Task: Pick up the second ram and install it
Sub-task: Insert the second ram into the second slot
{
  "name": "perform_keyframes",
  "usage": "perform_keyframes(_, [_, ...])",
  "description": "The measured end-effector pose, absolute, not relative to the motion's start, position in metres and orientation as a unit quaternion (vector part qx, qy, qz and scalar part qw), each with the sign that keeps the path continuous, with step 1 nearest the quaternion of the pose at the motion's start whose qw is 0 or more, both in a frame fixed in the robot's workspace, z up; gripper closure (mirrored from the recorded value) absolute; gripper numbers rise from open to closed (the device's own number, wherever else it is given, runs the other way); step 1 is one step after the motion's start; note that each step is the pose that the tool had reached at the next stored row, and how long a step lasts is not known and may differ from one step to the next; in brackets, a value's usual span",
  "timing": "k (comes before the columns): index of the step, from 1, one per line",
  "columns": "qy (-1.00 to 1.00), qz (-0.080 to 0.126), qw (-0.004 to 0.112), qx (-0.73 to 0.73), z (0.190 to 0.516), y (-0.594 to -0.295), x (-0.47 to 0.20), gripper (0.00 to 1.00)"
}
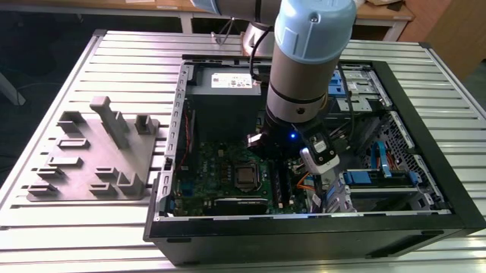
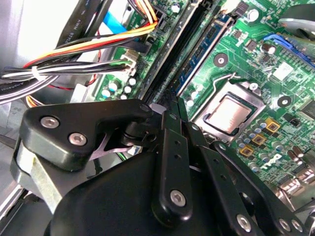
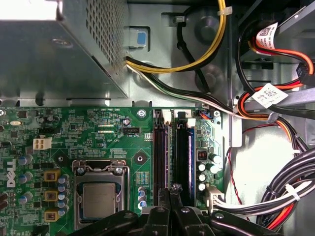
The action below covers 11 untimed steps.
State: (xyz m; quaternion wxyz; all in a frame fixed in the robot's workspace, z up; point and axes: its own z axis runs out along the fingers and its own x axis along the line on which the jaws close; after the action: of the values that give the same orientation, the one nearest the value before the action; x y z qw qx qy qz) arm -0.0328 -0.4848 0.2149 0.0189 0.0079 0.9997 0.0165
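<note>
1. The arm reached down into the open case (image 1: 456, 187), and the claw (image 3: 171, 192) stood low over the board (image 3: 98, 128), right at the near end of the two slots (image 3: 183, 147).
2. In both wrist views the claw's fingers (image 2: 170, 128) were drawn together with almost no gap, so the claw counted as closed. Whether a thin edge was pinched between them could not be told.
3. A long dark strip, most probably the ram (image 3: 161, 147), lay in line with the fingertips. It ran along the slot that is closer to the CPU (image 3: 98, 199). In the second wrist view the same strip (image 2: 174, 59) ran from the fingertips toward the far end of the slots.
4. The other slot, on the side of the cables (image 3: 275, 196), held a bluish stick (image 2: 204, 49) that seemed to sit already in its place.
5. Judging from this, the pick-up part looked done, because the claw worked inside the case, well apart from the grey holder (image 1: 91, 153) at the exterior view's left.
6. The install part seemed to be in hand but not confirmed. The pictures did not show if the ram was pressed fully down or if the end latches had closed.
7. What was left, as far as could be judged: to seat the ram completely and to release it.
</note>
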Motion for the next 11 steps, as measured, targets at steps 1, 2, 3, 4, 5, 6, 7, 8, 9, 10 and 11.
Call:
perform_keyframes(1, [1.0, 0.017, 0.019, 0.008, 0.2149, -0.4848, -0.0328, 0.92])
perform_keyframes(2, [1.0, 0.017, 0.019, 0.008, 0.2149, -0.4848, -0.0328, 0.92])
perform_keyframes(3, [1.0, 0.017, 0.019, 0.008, 0.2148, -0.4847, -0.0328, 0.92])
perform_keyframes(4, [1.0, 0.017, 0.019, 0.008, 0.2148, -0.4847, -0.0328, 0.92])
perform_keyframes(5, [1.0, 0.017, 0.019, 0.008, 0.2148, -0.4847, -0.0328, 0.92])
perform_keyframes(6, [1.0, 0.017, 0.019, 0.008, 0.2147, -0.4847, -0.0327, 0.92])
perform_keyframes(7, [1.0, 0.017, 0.019, 0.008, 0.2144, -0.4846, -0.0327, 0.91])
perform_keyframes(8, [1.0, 0.017, 0.019, 0.008, 0.2144, -0.4846, -0.0327, 0.91])
perform_keyframes(9, [1.0, 0.017, 0.019, 0.008, 0.2145, -0.4847, -0.0327, 0.91])
perform_keyframes(10, [1.0, 0.017, 0.019, 0.008, 0.2146, -0.4847, -0.0327, 0.84])
perform_keyframes(11, [1.0, 0.017, 0.019, 0.008, 0.2147, -0.4848, -0.0328, 0.84])
